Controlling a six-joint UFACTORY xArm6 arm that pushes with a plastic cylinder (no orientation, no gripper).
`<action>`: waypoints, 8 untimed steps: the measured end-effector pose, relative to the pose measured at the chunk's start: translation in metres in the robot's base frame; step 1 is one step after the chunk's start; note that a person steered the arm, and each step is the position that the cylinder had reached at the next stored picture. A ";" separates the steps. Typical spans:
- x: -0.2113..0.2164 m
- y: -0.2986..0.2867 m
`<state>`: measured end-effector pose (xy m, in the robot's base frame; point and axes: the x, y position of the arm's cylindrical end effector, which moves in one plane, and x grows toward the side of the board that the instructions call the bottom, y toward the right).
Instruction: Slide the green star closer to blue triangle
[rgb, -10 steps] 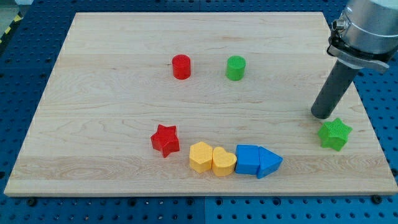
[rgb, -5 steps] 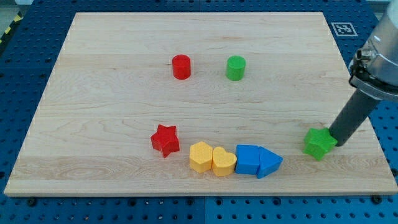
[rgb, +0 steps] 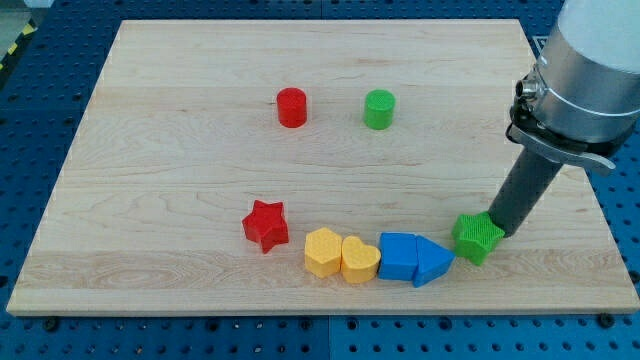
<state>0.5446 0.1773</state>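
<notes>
The green star (rgb: 477, 238) lies on the wooden board near the view's bottom right, a small gap from the blue triangle (rgb: 432, 262) on its left. My tip (rgb: 501, 229) touches the star's upper right side. The blue triangle sits at the right end of a row of blocks, against a blue cube (rgb: 397, 256).
A yellow heart (rgb: 359, 260) and a yellow hexagon (rgb: 322, 251) continue the row leftward. A red star (rgb: 266, 224) lies left of them. A red cylinder (rgb: 291, 106) and a green cylinder (rgb: 379, 108) stand in the upper middle. The board's right edge (rgb: 592, 200) is close.
My tip went round to the star's right side and pushed it left, from near the board's right edge to just beside the blue triangle.
</notes>
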 end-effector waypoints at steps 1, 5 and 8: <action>0.005 -0.006; -0.012 -0.014; -0.017 -0.021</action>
